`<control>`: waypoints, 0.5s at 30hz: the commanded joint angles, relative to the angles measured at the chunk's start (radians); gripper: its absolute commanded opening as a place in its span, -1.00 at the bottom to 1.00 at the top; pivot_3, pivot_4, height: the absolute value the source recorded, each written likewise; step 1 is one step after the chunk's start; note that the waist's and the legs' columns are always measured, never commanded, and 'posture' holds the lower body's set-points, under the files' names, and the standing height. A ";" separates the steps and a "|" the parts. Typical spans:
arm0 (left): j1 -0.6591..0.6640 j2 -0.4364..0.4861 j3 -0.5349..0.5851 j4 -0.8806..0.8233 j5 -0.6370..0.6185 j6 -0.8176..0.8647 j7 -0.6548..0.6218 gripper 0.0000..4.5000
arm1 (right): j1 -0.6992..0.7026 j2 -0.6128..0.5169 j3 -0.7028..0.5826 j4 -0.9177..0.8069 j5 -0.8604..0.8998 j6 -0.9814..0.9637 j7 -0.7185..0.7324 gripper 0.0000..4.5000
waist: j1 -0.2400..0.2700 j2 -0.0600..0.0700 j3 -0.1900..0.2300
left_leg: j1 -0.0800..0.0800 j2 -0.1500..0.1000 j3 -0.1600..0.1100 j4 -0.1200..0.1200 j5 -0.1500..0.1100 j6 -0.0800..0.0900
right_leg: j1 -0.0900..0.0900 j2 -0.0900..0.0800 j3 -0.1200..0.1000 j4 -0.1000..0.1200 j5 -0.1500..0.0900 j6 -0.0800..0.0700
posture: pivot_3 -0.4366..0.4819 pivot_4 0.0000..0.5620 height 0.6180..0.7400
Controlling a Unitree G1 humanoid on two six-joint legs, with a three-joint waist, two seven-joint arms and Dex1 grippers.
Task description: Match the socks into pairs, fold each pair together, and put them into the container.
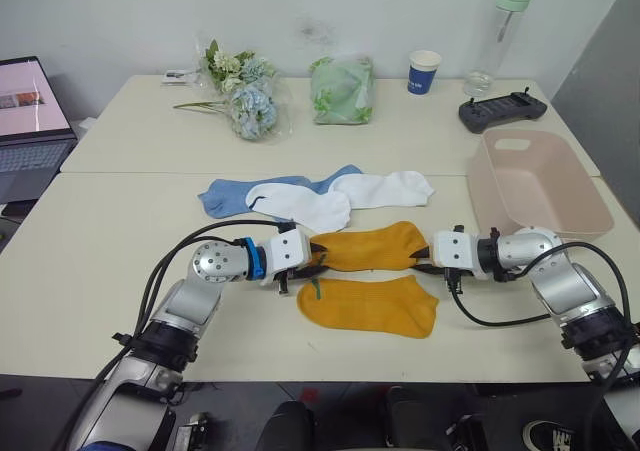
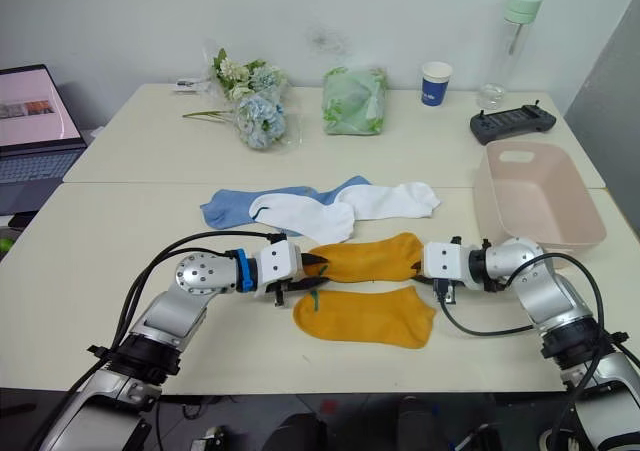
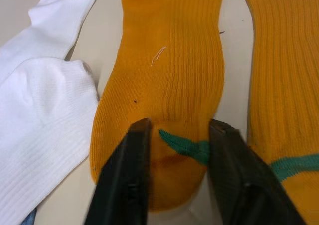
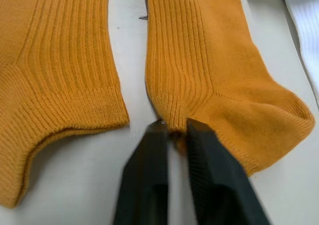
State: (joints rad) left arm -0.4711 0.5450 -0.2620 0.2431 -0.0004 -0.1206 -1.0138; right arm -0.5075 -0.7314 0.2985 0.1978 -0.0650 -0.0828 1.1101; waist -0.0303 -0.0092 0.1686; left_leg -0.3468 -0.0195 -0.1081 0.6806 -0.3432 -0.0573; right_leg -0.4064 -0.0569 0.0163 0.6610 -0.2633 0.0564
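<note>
My right claw (image 4: 172, 130) pinches the far mustard sock's (image 1: 370, 246) cuff; left claw (image 3: 177, 130) gapes astride its toe. Uneven lifting could twist it.

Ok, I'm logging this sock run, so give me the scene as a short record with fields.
left gripper: fingers apart, astride the green-marked end of the far yellow sock
right gripper: pinching that sock's other end at the edge
near yellow sock: flat on the table, beside the held one, untouched
white socks: overlapping, beyond the yellow pair
blue socks: partly under the white ones
container: at the table's right, no socks seen inside
pairs folded: none yet
</note>
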 commanded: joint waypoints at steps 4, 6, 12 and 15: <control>-0.025 -0.018 0.008 -0.001 -0.011 -0.005 0.001 -0.99 | -0.025 0.030 -0.056 -0.017 0.066 0.067 0.003 -1.00 | -0.001 0.000 0.000 | 0.000 0.000 0.000 0.000 0.000 0.000 | 0.000 0.000 0.000 0.000 0.000 0.000 | -0.05 -0.47 1.00; -0.036 -0.029 0.017 0.001 -0.023 0.003 0.005 -0.99 | -0.037 0.037 -0.084 -0.033 0.101 0.118 0.006 -1.00 | 0.000 0.000 0.000 | 0.000 0.000 0.000 0.000 0.000 0.000 | 0.000 0.000 0.000 0.000 0.000 0.000 | -0.05 -0.47 1.00; -0.083 -0.037 0.092 -0.028 -0.113 0.110 -0.002 -0.99 | -0.050 0.016 -0.158 -0.172 0.248 0.375 0.048 -1.00 | 0.000 0.000 0.000 | 0.000 0.000 -0.001 0.000 0.000 0.000 | 0.000 0.000 -0.001 0.000 0.000 0.000 | -0.05 -0.47 1.00; -0.090 -0.014 0.107 -0.066 -0.149 0.153 -0.041 -0.99 | -0.044 -0.003 -0.177 -0.236 0.291 0.466 0.053 -1.00 | 0.000 0.000 0.000 | 0.000 0.000 -0.002 0.000 0.000 0.000 | 0.000 0.000 -0.001 0.000 0.000 0.000 | -0.05 -0.47 1.00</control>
State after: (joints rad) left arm -0.5528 0.5170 -0.1777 0.2274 -0.1137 0.0151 -1.0283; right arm -0.5402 -0.7194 0.1585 0.0199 0.1821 0.3309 1.1544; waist -0.0303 -0.0092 0.1686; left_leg -0.3472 -0.0195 -0.1097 0.6809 -0.3432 -0.0573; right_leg -0.4065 -0.0571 0.0160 0.6610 -0.2633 0.0565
